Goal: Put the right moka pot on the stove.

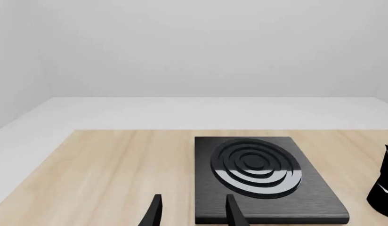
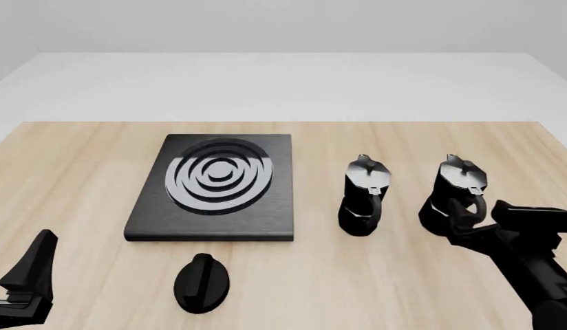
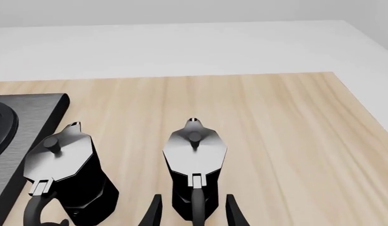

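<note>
Right pot (image 2: 456,194) stands on the table (image 2: 376,275), just beside its twin pot (image 2: 365,196), well right of the bare stove (image 2: 215,189). Right tool (image 3: 192,212) is spread wide, fingers flanking the pot's handle. Left tool (image 1: 192,213) hangs released near the knob (image 2: 201,282).

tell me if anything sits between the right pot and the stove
Yes: the left moka pot stands on the table between the right pot and the stove. Nothing separates the right gripper from the right pot.
</note>
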`<state>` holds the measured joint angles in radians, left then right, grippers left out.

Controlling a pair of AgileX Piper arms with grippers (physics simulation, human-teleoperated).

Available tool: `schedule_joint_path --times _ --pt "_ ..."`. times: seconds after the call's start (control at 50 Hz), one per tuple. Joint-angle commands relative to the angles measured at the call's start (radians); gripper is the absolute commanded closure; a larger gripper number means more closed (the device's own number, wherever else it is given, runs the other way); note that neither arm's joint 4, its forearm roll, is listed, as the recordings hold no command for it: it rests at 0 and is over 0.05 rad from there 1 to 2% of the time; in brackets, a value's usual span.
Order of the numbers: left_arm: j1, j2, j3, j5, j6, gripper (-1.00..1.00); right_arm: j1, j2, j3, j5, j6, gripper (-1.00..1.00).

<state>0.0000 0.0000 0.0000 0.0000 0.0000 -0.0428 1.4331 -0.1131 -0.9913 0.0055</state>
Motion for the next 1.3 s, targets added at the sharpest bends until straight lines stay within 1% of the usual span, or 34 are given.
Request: schedule_joint_path --times 0.02,0.2,0.44,0.46,0.72,0.74,0.76,0.78,0.86,0.92,0.98,1.02,1.12,1.14,1.26,1.28,1.3 --pt "0.000 0.000 0.000 0.000 0.000 -1.00 -0.009 0.082 -0.023 -0.042 -0.009 -1.00" --pt "0.000 0.000 0.000 0.000 0.000 -1.00 -0.009 0.152 -0.048 -0.072 -0.012 -1.00" --pt "0.000 0.000 0.000 0.000 0.000 -1.00 -0.013 0.173 -0.059 -0.080 -0.020 -1.00" --pt "0.000 0.000 0.000 0.000 0.000 -1.00 -0.015 0.169 -0.055 -0.085 -0.019 1.00" --pt "0.000 0.000 0.000 0.000 0.000 -1.00 0.002 0.137 -0.045 -0.079 -0.033 1.00" --pt "0.000 0.000 0.000 0.000 0.000 -1.00 0.016 -0.017 -0.030 0.025 -0.052 1.00" --pt "0.000 0.000 0.000 0.000 0.000 -1.00 0.020 -0.057 -0.031 0.060 -0.052 1.00" --pt "0.000 0.000 0.000 0.000 0.000 -1.00 0.027 -0.129 -0.034 0.117 -0.058 1.00" --pt "0.000 0.000 0.000 0.000 0.000 -1.00 0.037 -0.234 -0.044 0.210 -0.064 1.00" --pt "0.000 0.000 0.000 0.000 0.000 -1.00 0.043 -0.266 -0.049 0.239 -0.066 1.00" --pt "0.000 0.000 0.000 0.000 0.000 -1.00 0.063 -0.380 -0.062 0.329 -0.066 1.00" --pt "0.000 0.000 0.000 0.000 0.000 -1.00 0.064 -0.390 -0.065 0.341 -0.068 1.00" --pt "0.000 0.000 0.000 0.000 0.000 -1.00 0.076 -0.477 -0.085 0.424 -0.068 1.00" --pt "0.000 0.000 0.000 0.000 0.000 -1.00 0.088 -0.550 -0.107 0.498 -0.062 1.00" --pt "0.000 0.000 0.000 0.000 0.000 -1.00 0.119 -0.652 -0.152 0.615 -0.050 1.00" --pt "0.000 0.000 0.000 0.000 0.000 -1.00 0.119 -0.653 -0.152 0.616 -0.050 1.00" --pt "0.000 0.000 0.000 0.000 0.000 -1.00 0.152 -0.708 -0.193 0.688 -0.048 1.00"
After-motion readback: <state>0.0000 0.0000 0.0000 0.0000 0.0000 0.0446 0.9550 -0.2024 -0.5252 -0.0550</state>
